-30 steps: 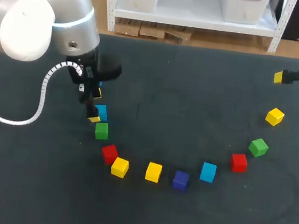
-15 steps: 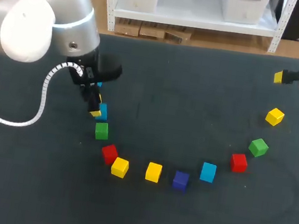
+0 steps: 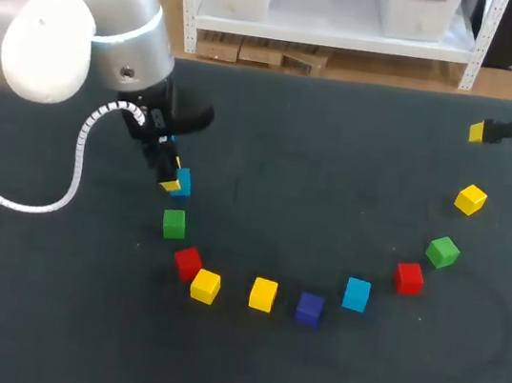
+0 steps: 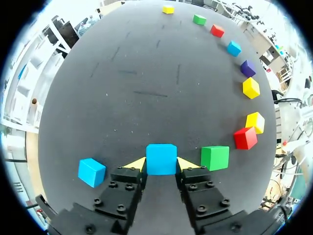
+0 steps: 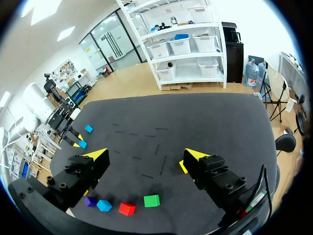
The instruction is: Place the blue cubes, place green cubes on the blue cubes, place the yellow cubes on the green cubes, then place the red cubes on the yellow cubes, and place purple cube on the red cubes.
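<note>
While the left gripper [image 4: 161, 165] clamps a small, smooth blue cube [image 4: 161, 158] at the dark table's [image 4: 146, 73] ten o'clock, a small green cube [image 4: 214, 157] sits near its six o'clock. A shallow fingertip grip could let the blue cube twist loose. The right gripper [image 5: 146, 161] hangs open, empty, at two o'clock.

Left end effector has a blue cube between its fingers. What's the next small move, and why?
Probably carry it onto bare mat ahead and set it down as a base. The left end effector is shut on the blue cube, and a green cube sits close beside it.
</note>
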`<act>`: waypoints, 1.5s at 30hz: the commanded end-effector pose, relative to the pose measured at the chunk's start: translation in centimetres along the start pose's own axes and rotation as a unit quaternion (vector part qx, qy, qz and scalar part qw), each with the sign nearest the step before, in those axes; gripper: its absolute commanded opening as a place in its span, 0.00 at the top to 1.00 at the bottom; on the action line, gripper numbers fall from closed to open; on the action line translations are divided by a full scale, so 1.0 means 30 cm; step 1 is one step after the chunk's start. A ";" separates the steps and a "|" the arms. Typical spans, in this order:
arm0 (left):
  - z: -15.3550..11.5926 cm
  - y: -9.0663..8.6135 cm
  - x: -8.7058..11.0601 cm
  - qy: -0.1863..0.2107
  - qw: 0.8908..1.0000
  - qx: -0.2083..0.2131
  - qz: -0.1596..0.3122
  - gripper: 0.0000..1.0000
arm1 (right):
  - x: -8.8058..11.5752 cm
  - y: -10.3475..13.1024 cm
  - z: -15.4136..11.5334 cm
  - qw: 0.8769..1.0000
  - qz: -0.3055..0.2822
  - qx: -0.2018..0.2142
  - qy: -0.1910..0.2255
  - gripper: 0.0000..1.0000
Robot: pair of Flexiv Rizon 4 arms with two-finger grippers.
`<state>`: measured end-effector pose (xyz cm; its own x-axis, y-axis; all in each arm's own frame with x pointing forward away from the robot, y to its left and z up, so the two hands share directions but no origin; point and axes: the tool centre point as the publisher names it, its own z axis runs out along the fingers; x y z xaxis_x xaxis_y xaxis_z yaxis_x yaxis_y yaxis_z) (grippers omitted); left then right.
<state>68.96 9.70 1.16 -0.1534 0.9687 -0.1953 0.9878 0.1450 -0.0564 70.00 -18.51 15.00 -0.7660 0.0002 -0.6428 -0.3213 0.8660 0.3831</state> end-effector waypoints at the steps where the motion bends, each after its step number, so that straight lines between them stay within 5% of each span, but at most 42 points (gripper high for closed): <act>1: -0.031 -0.004 -0.020 0.006 1.000 -0.005 0.005 1.00 | 0.000 0.000 0.000 1.000 0.000 0.000 0.000 0.00; 23: -0.100 -0.026 -0.192 0.010 0.998 -0.028 0.060 1.00 | 0.000 0.000 0.000 1.000 0.000 0.000 0.000 0.00; 37: -0.029 -0.060 -0.288 0.033 0.993 -0.023 0.110 1.00 | 0.000 0.000 0.000 1.000 0.000 0.000 0.000 0.00; 45: -0.008 -0.064 -0.319 0.024 0.995 -0.022 0.095 1.00 | 0.000 0.000 0.000 1.000 0.000 0.000 0.000 0.00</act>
<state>68.32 0.76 3.44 0.0489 0.9876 -0.1493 0.9986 -0.0452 0.0279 70.00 -18.50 15.00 -0.7660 0.0000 -0.6428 -0.3214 0.8660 0.3830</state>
